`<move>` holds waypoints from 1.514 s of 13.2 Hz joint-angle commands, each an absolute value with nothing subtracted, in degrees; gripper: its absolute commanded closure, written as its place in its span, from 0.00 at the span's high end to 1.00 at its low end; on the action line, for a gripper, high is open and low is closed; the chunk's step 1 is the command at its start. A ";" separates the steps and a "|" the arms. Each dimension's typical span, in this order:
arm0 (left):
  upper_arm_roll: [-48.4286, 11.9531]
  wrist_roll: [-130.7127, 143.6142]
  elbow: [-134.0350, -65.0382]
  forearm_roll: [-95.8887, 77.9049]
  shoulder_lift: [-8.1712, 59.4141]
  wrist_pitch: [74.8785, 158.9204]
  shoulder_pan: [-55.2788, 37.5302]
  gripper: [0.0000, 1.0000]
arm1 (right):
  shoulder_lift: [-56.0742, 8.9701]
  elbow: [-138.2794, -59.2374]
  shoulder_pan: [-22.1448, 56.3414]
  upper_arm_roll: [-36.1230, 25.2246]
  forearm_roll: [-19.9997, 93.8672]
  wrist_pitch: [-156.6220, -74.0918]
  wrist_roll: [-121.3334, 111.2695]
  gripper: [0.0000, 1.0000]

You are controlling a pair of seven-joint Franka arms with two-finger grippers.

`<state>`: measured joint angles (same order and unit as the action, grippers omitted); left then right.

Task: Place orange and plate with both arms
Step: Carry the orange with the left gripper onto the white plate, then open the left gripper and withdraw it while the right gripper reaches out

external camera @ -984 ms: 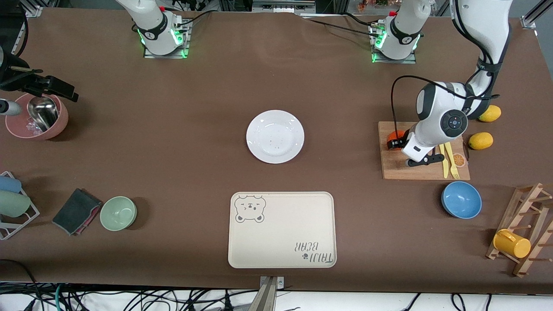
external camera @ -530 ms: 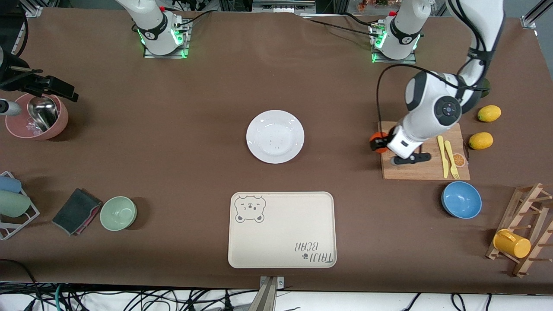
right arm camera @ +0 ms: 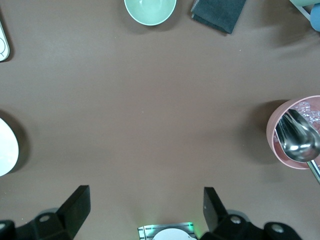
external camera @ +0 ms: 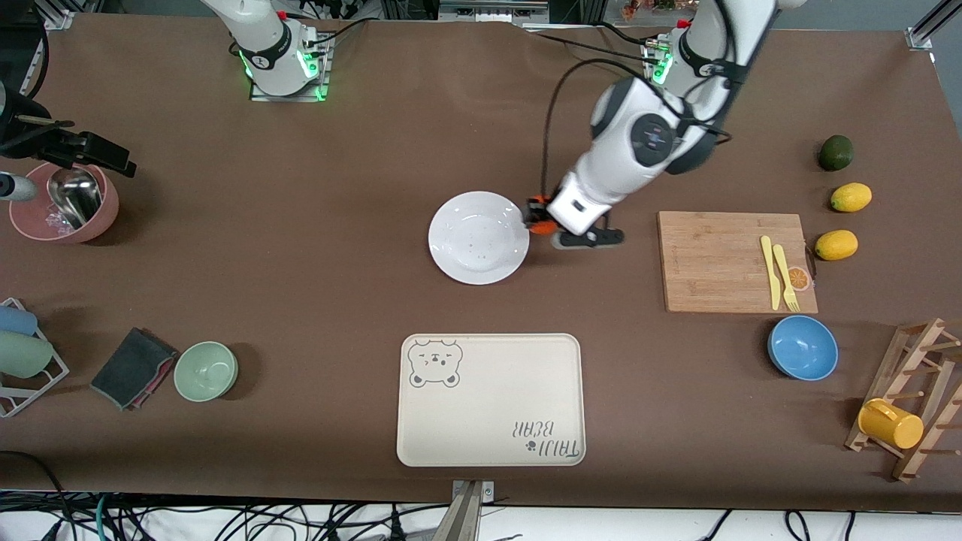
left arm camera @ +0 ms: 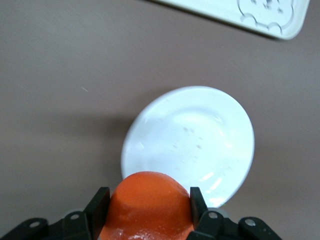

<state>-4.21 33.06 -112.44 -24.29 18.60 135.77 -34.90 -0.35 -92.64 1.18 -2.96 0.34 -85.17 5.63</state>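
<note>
The orange (external camera: 533, 211) is clamped between the fingers of my left gripper (external camera: 538, 218), well above the table at the rim of the white plate (external camera: 479, 237), on the side toward the left arm's end. In the left wrist view the orange (left arm camera: 149, 197) fills the space between the black fingers (left arm camera: 101, 201), with the plate (left arm camera: 192, 140) just past it. My right gripper (right arm camera: 145, 200) is open and empty, held high over the table near its own base; it is at the left edge of the front view. The plate's edge (right arm camera: 5, 147) shows in its wrist view.
A cream bear tray (external camera: 490, 398) lies nearer the camera than the plate. A wooden board (external camera: 721, 263) with yellow cutlery, two lemons (external camera: 836, 245), a dark green fruit (external camera: 835, 152) and a blue bowl (external camera: 803, 347) sit toward the left arm's end. A green bowl (external camera: 206, 370) and a pink bowl (external camera: 64, 201) sit toward the right arm's end.
My left gripper has carried the orange off the wooden board and across the table to the plate's rim. The right arm has not moved.
</note>
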 commanded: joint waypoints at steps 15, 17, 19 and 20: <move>-1.23 44.12 -101.78 -25.14 35.60 146.25 -44.91 1.00 | -0.18 -93.25 1.14 -2.90 0.44 -84.99 5.80 1.00; -1.23 43.86 -102.04 -24.35 34.55 146.08 -43.87 1.00 | -0.18 -93.25 1.14 -2.90 0.44 -84.99 5.80 1.00; -1.23 43.86 -103.44 -24.26 31.91 145.46 -42.54 1.00 | -0.35 -93.25 1.06 -2.90 0.44 -84.90 5.80 1.00; -1.23 43.94 -103.62 -24.26 31.82 145.46 -42.54 1.00 | -0.35 -93.25 1.05 -2.90 0.44 -84.90 5.80 1.00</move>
